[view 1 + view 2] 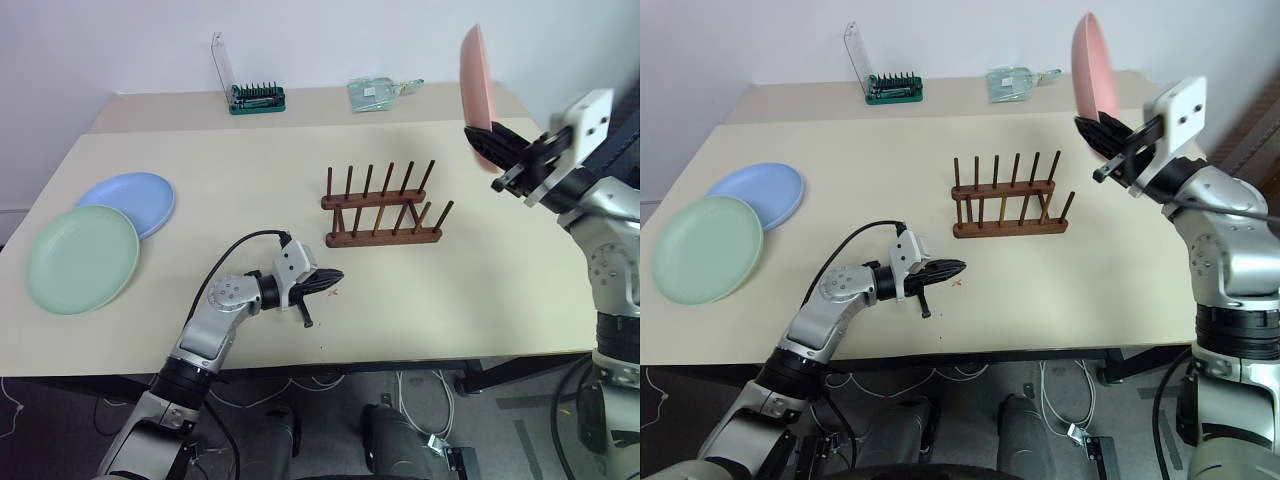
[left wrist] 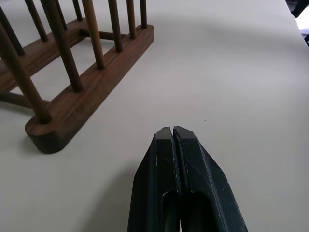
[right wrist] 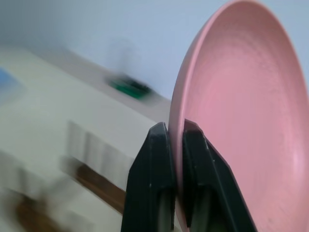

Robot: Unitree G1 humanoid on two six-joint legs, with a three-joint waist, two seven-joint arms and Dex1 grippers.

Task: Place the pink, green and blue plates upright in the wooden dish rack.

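Beige table [image 1: 480, 290], wooden dish rack [image 1: 381, 208] mid, green plate [image 1: 82, 258] & blue plate [image 1: 135, 197] left, green tool holder [image 1: 256, 97] + clear packet [image 1: 374, 93] at back

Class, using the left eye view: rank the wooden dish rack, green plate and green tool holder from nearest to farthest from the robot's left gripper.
From the left gripper:
1. Wooden dish rack, just beyond it, mid-table.
2. Green plate, at the table's left edge.
3. Green tool holder, on the far table by the wall.

Blurred wooden dish rack [image 3: 91, 186]
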